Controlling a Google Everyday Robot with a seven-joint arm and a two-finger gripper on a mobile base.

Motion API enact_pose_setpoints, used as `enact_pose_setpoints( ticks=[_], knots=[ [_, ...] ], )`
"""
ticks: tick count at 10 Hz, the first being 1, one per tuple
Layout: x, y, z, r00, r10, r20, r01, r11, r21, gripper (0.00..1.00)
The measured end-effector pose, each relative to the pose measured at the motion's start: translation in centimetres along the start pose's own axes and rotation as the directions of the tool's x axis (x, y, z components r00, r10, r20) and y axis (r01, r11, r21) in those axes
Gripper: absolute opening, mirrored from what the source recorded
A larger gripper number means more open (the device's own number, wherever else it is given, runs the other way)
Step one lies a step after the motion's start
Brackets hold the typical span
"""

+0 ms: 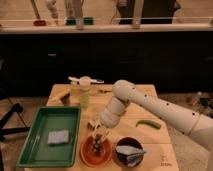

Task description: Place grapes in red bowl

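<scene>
One gripper (pixel 98 134) low over red bowl (pixel 84 155) near table (pixel 150 137) front. Grapes (pixel 95 145) inside bowl, beneath gripper. Open or closed: part open. Green tray (pixel 62 120) just left.

Gripper (pixel 97 134) positioned over red bowl (pixel 88 159) at bench (pixel 152 145) front edge; grapes (pixel 95 146) in bowl; green tray (pixel 50 110) at front-left corner

No legible text; gripper (pixel 97 134) just above red bowl (pixel 87 159).

White arm (pixel 155 102) reaches in from right, gripper (pixel 98 135) pointing down at centre.
</scene>
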Motion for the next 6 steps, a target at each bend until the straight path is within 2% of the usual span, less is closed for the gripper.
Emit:
enact_pose_setpoints(
  ticks=[6],
  knots=[
    [-0.02, 0.04, -0.03, 1.0, 0.0, 0.0, 0.0, 1.0, -0.001, 0.77]
  ],
)
